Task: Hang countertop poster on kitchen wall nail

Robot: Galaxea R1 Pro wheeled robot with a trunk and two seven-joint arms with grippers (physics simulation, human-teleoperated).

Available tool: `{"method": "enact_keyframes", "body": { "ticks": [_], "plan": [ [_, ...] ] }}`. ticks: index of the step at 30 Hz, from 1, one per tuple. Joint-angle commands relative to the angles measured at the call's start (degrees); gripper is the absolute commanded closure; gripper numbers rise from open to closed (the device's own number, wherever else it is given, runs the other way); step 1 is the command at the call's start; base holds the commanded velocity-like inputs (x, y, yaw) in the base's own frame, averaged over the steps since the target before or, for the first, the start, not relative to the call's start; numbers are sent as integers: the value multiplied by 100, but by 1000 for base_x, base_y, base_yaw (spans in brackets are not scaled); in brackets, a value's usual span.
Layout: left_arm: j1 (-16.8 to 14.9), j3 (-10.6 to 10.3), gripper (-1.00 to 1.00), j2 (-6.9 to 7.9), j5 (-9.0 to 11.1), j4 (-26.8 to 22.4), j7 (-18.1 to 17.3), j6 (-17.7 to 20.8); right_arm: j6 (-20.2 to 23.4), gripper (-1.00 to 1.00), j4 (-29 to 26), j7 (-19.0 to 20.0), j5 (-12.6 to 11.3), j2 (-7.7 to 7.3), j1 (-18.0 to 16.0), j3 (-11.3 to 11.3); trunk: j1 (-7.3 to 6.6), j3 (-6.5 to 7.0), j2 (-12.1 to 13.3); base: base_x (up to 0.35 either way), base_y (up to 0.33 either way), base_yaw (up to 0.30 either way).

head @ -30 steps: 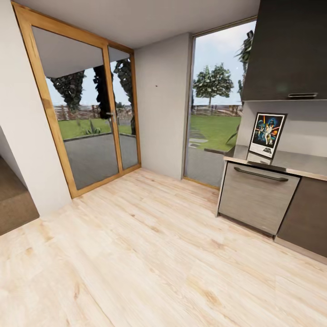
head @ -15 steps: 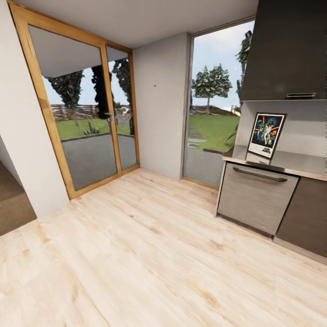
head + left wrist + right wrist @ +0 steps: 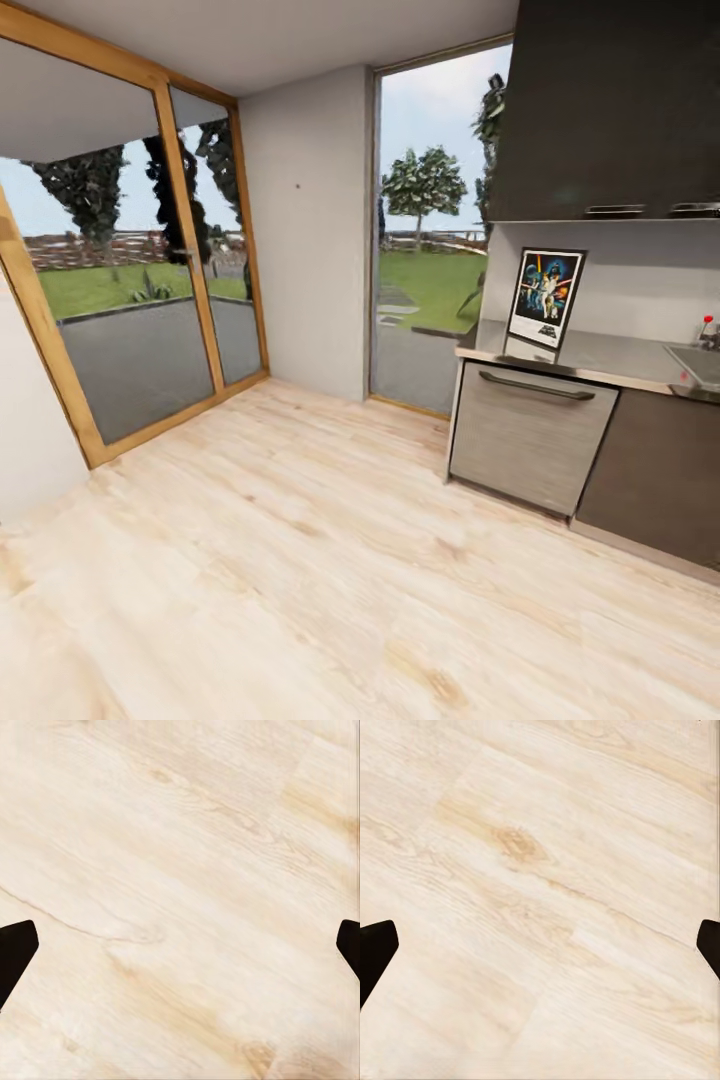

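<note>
A kitchen corner seen from the robot's head camera. The upright rectangular Star Wars poster point(image 3: 546, 298), with thin black frame, white border and dark blue artwork, stands leaning against the pale wall at the near end of the long light grey glossy countertop point(image 3: 610, 352). Below the countertop sit a grey cabinet front with a dark bar handle point(image 3: 528, 432) and a darker panel beside it. Dark upper cabinets point(image 3: 610, 110) hang above. A tiny dark wall nail point(image 3: 298, 184) shows as a mere dot on the plain pale grey wall panel point(image 3: 310, 230) between a wood-framed glass door point(image 3: 120, 270) and a tall window point(image 3: 428, 230) looking onto lawn and trees.

The left gripper point(image 3: 180, 952) and right gripper point(image 3: 540, 952) each point down at pale wooden plank floor point(image 3: 300, 560). Each shows two black fingertips set wide apart with nothing between them, so both are released and empty. The poster lies far ahead of both grippers, up at counter height and well out of reach.

By my judgement, this is the approach step, with the pickup not yet begun. The next move calls for driving the base close to the countertop's end, then raising an arm to grasp the poster's frame edge.
</note>
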Motion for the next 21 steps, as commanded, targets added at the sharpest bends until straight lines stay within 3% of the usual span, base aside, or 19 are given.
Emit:
{"method": "enact_keyframes", "body": {
  "ticks": [1, 21],
  "plan": [
    [2, 4, -100, -2, -3, -6, -2, -9, -18, -100, 6, -2, -2, 0, -4, -3, 4, -5, -2, 330, 0, -102],
    [2, 18, -100, 5, -3, -6, -2, -8, -5, -100, 26, 1, -10, 0, -4, 0, 4, -5, -2, 331, 0, -11]
  ]
}}
